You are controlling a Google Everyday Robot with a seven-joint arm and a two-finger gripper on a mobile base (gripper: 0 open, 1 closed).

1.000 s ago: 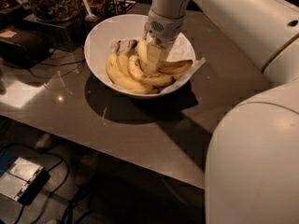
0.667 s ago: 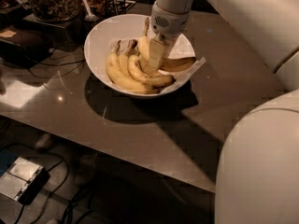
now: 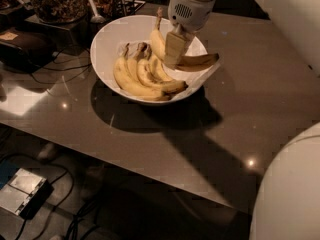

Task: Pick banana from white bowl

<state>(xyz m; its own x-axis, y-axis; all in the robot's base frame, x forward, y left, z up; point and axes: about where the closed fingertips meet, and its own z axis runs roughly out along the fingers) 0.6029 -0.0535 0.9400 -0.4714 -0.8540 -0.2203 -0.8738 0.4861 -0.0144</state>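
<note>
The white bowl (image 3: pixel 107 44) stands on the dark table and holds a bunch of shorter yellow bananas (image 3: pixel 142 79). The banana (image 3: pixel 197 61), long and curved with a thin brown stem pointing up at the back, is lifted above the bunch with its dark tip over the bowl's right rim. My gripper (image 3: pixel 173 51) comes down from the white arm at the top and is shut on the banana's middle.
The grey table (image 3: pixel 240 109) stretches right and toward the front. At the back left stand a dark tray with a glass jar of food (image 3: pixel 55 1) and a black device (image 3: pixel 20 41) with cables. My white robot body (image 3: pixel 290 194) fills the lower right corner.
The gripper has risen with the banana; the banana is now lifted off the bunch and its stem stands up.
</note>
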